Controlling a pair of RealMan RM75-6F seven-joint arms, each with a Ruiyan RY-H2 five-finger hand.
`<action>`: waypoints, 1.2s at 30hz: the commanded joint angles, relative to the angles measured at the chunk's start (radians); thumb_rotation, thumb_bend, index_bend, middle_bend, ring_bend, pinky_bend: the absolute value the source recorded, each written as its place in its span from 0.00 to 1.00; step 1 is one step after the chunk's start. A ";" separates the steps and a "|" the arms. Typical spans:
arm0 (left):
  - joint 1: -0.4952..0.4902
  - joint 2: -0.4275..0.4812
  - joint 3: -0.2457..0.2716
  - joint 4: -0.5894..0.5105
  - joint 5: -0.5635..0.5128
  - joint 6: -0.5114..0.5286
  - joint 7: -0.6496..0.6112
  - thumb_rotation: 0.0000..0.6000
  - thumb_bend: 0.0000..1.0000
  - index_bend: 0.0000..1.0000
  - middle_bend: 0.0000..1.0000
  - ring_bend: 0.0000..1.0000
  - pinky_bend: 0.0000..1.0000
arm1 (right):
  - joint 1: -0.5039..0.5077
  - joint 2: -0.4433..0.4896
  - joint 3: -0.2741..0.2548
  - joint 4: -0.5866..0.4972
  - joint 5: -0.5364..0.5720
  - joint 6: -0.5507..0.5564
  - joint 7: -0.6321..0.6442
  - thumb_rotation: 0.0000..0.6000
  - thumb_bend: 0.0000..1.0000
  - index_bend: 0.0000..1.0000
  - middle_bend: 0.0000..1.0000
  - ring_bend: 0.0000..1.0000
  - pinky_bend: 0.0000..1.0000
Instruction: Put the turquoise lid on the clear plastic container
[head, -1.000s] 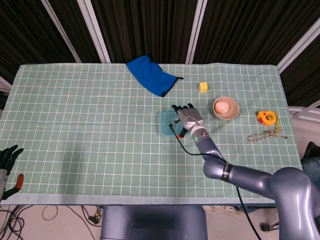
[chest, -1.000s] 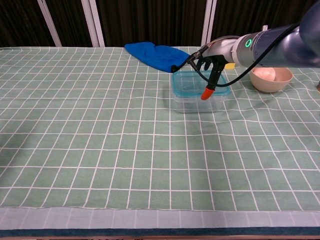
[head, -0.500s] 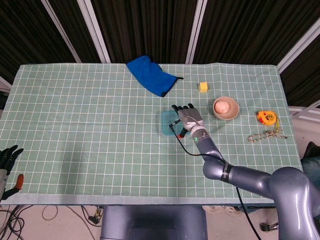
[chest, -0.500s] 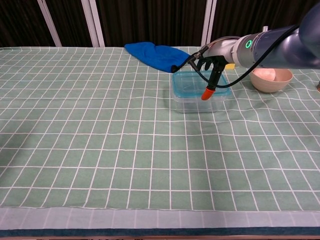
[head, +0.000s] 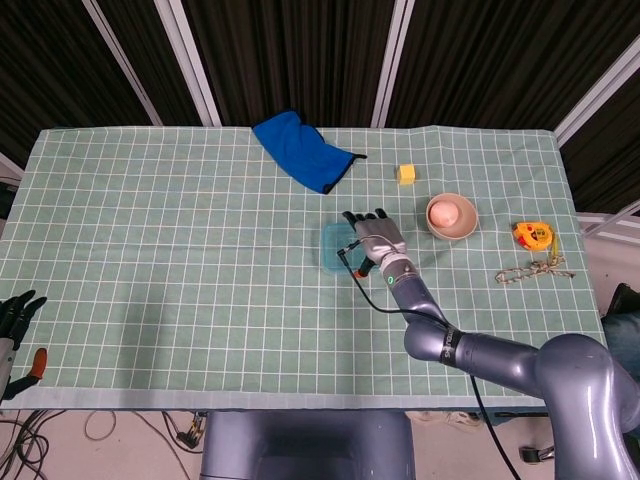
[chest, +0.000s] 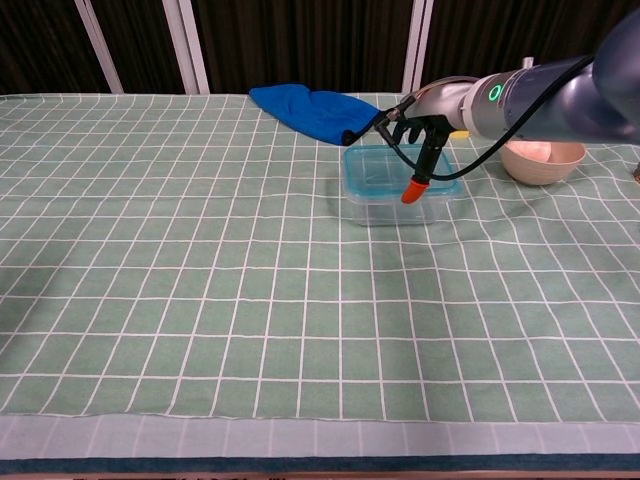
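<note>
Two hands are mine here, and going from the left, my left hand (head: 15, 312) sits off the near-left corner of the table (head: 180, 260), far left of the box and nearer me, holding nothing; its dark fingers look loosely bunched, and I cannot tell whether they are spread or closed. Next comes the blue cloth (head: 300, 150), lying crumpled behind the box and a little left of it, apart from it. The box (chest: 385, 205) stands near the middle of the table, and the lid (chest: 375, 170) lies flat on top of it, covering its mouth; whether it is pressed fully home I cannot tell. My right hand (head: 376, 240) is over the right part of the lid, fingers (head: 362, 216) stretched forward and apart, gripping nothing; in the chest view the orange-tipped thumb (chest: 411, 188) points down in front of the box, and I cannot say whether the hand touches the lid. A yellow block (head: 405, 174) lies behind the box to its right, a bowl (head: 452, 215) with a pale egg-like thing in it sits just right of the box, and a tape measure (head: 533, 234) and a tangle of string (head: 533, 270) lie further right.
</note>
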 joint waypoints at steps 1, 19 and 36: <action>0.000 0.000 0.000 0.000 -0.001 -0.001 0.000 1.00 0.52 0.09 0.00 0.00 0.00 | 0.001 -0.001 -0.001 -0.002 0.000 0.002 0.000 1.00 0.16 0.08 0.49 0.16 0.00; -0.001 0.002 0.000 -0.002 -0.005 -0.006 0.001 1.00 0.52 0.09 0.00 0.00 0.00 | 0.009 -0.020 -0.006 0.019 0.008 0.003 -0.004 1.00 0.16 0.08 0.49 0.16 0.00; -0.001 0.002 -0.001 -0.003 -0.008 -0.008 0.001 1.00 0.52 0.09 0.00 0.00 0.00 | 0.013 -0.026 -0.008 0.027 0.013 0.002 -0.012 1.00 0.16 0.08 0.49 0.16 0.00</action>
